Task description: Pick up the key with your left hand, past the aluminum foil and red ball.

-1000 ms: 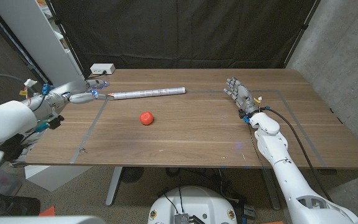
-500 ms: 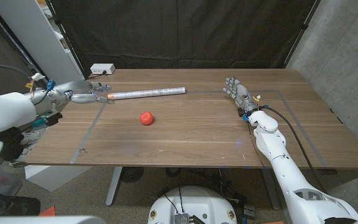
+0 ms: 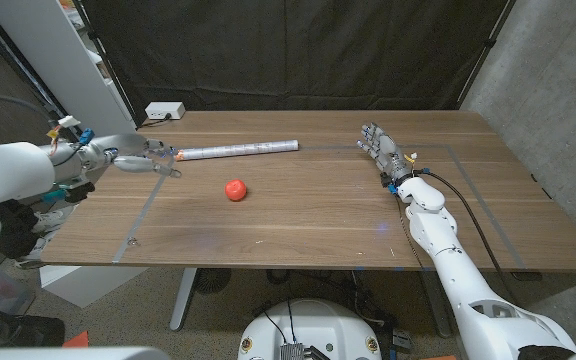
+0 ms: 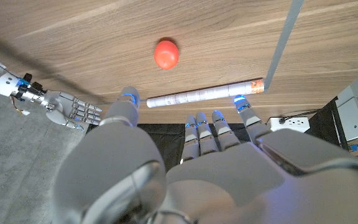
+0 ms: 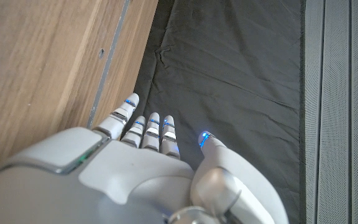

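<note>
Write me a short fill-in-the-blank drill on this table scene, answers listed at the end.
1. The ball on the table is coloured ____.
2. The foil roll lies nearest the robot's ____ robot hand.
3. The right robot hand holds ____.
4. Behind the table hangs a ____ curtain.

Missing words: red; left; nothing; black

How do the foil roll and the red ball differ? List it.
The foil roll is long, thin and silvery; the ball is small, round and red. The roll lies farther back, near the left hand; the ball sits nearer the front edge. Both rest on the table, untouched.
</note>
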Available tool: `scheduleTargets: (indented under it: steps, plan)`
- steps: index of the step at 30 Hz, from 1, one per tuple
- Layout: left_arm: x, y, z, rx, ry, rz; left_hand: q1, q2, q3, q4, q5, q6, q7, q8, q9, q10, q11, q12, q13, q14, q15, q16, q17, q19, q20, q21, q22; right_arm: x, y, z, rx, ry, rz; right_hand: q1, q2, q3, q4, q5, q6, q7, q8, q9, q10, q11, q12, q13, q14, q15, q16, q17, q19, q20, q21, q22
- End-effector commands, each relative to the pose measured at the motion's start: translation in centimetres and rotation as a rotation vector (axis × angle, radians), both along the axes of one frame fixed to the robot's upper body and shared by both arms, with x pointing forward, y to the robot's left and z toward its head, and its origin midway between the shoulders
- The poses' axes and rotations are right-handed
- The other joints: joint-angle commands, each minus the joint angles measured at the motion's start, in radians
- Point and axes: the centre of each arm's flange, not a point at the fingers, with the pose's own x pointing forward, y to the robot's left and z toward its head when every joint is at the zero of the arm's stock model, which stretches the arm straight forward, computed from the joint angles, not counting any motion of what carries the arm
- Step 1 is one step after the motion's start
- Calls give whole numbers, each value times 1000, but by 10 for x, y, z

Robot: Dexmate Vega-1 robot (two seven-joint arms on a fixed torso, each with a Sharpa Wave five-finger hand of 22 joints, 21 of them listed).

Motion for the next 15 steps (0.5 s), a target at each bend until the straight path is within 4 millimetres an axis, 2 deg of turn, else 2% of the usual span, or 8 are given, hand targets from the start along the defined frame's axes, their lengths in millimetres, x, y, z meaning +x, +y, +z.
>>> scheduleTargets:
  steps: [1,15]
  plan:
    - [-3,0,-6,92,47,51,21,5,0,-2,4,4,-6,-1,5,10,-5,4,2,14,-2,3,-1,10,-1,6,1,-10,5,7,14,-39,-2,-9,6,8,-2,4,11,-3,7,6,10,-1,4,6,10,-23,4,1,15,-41,5,3]
    - [-10,1,-16,191,57,123,55,25,8,0,0,9,-5,-3,6,14,-4,6,4,18,1,2,-1,16,-2,5,1,-26,11,7,44,-90,6,-10,2,8,-4,4,24,-5,11,5,22,-1,8,6,23,-25,7,0,27,-40,8,3]
